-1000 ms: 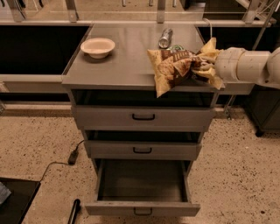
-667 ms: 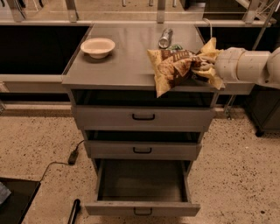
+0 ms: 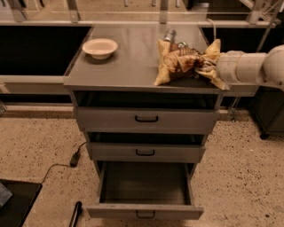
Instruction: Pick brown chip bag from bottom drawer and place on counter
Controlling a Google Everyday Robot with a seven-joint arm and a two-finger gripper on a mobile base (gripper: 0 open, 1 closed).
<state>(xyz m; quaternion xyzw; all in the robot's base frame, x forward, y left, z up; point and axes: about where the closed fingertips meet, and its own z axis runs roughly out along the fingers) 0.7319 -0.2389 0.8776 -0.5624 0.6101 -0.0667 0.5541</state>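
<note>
My jaws, over the desk's [image 3: 128, 53] right edge nr the front-right corner, grip the brown chip bag [image 3: 179, 64] by its right end (left tip touches the front edge). The bottom drawer [image 3: 144, 184] is pulled out.

This looks like a robot test lab or a workroom. A grey metal drawer cabinet [image 3: 146, 119] stands on a hard speckled floor [image 3: 40, 142]. Its flat top is the bench [image 3: 133, 57]. A black cable [image 3: 57, 166] lies loose on the floor. Metal frame legs [image 3: 164, 11] stand behind. A white robot arm [image 3: 248, 66] reaches in from the right, its end effector [image 3: 209, 66] at the bench's right edge.
</note>
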